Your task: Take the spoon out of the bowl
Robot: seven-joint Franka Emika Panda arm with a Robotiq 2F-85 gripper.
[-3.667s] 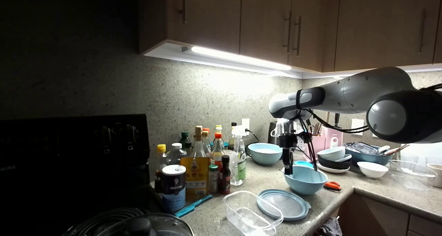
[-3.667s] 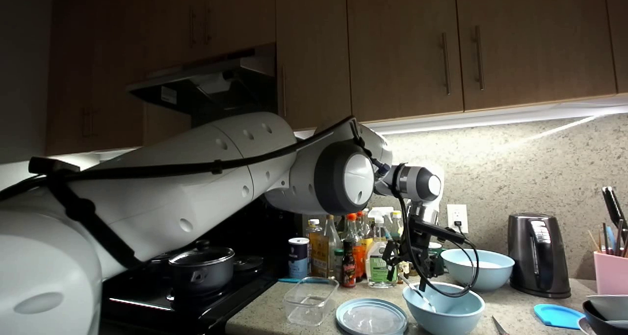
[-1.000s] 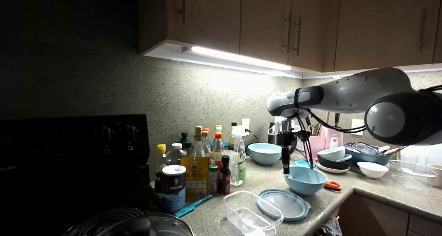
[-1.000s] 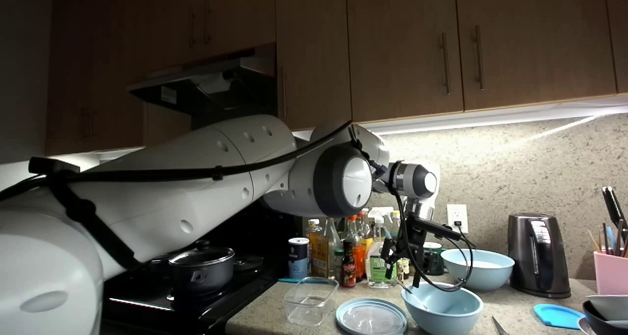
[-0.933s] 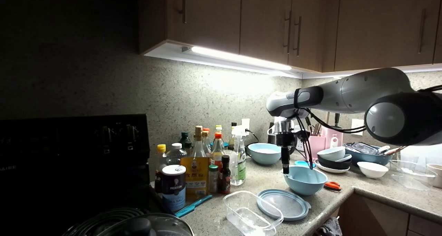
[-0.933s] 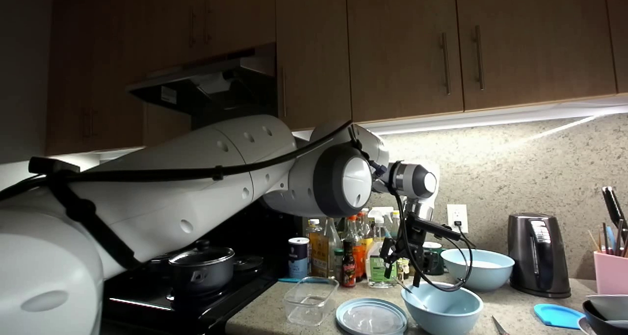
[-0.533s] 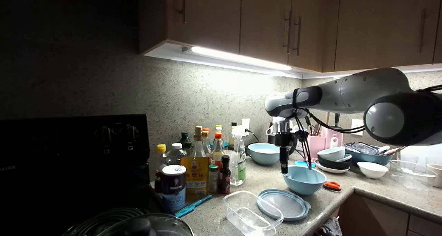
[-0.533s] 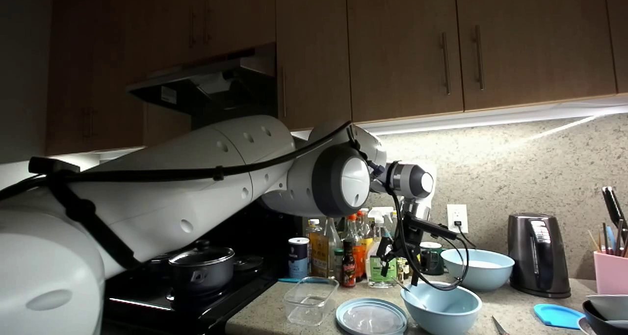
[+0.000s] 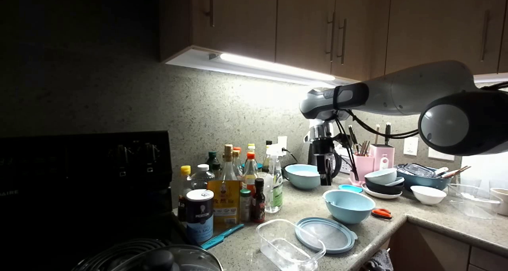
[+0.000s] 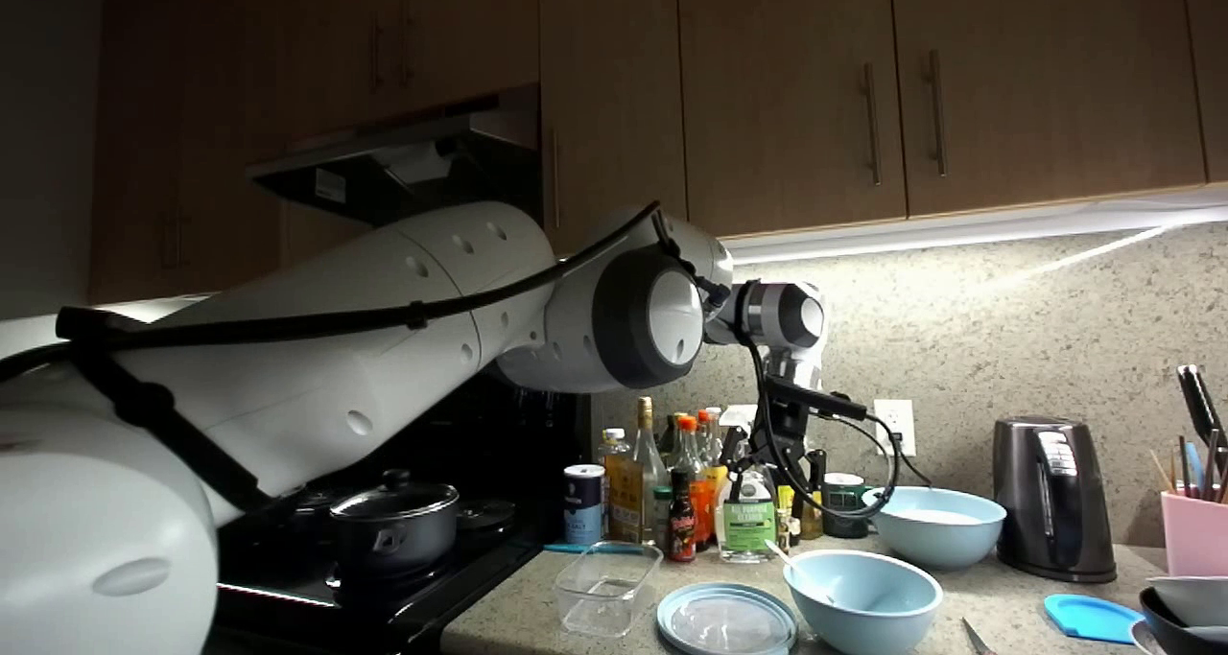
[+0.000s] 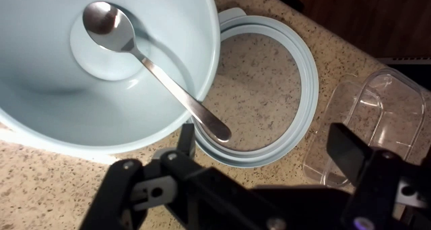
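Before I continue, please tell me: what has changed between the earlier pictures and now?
The open fingers have risen and gone slightly left in both exterior views; they hold nothing. The front blue bowl and the spoon have shifted a little left there too. The spoon still leans over the rim; the lid and the clear container stayed put.
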